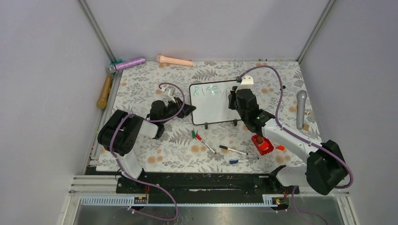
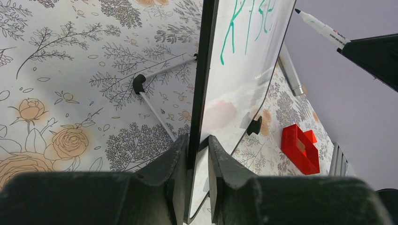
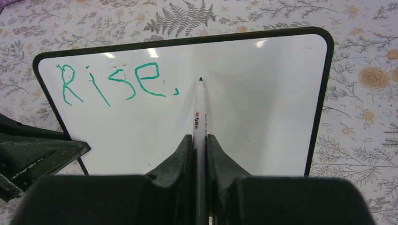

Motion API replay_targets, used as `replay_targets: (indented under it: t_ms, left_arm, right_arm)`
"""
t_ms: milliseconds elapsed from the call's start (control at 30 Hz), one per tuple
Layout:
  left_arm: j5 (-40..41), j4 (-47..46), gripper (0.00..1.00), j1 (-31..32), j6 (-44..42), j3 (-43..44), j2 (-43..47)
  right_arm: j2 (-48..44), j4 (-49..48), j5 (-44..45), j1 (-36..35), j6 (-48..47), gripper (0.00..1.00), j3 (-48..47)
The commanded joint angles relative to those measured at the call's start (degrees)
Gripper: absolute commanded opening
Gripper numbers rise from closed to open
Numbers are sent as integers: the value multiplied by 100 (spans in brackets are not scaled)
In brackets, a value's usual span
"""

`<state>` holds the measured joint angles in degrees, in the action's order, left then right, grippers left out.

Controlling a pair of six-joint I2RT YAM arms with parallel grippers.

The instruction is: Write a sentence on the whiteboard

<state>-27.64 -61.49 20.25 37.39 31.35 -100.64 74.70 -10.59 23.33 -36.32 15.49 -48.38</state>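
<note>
The whiteboard (image 3: 263, 122) stands on the table (image 1: 141, 89) between the arms, one edge pinched by the left gripper (image 2: 197, 143), the sentence (image 3: 112, 84) reading only "Rise,". The right gripper (image 3: 199, 140), clamped on the marker (image 3: 201, 105), holds its tip just past the comma; light, even strokes should suit the next word.

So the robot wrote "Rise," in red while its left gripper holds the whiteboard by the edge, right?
Not red. The writing is green, as the right wrist view shows. The rest is right: it reads "Rise," and the left gripper clamps the whiteboard by its edge.
</note>
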Motion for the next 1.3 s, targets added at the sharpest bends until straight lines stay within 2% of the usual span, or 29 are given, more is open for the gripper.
replay_targets:
  t_ms: [0,1267]
  left_arm:
    - [251,-312,0,-12,-20,-26,91]
    - [266,-319,0,-12,-21,-25,85]
  right_arm:
    - [-25,-236,-397,217,92,0,-201]
    - [442,124,-627,459,196,0,-636]
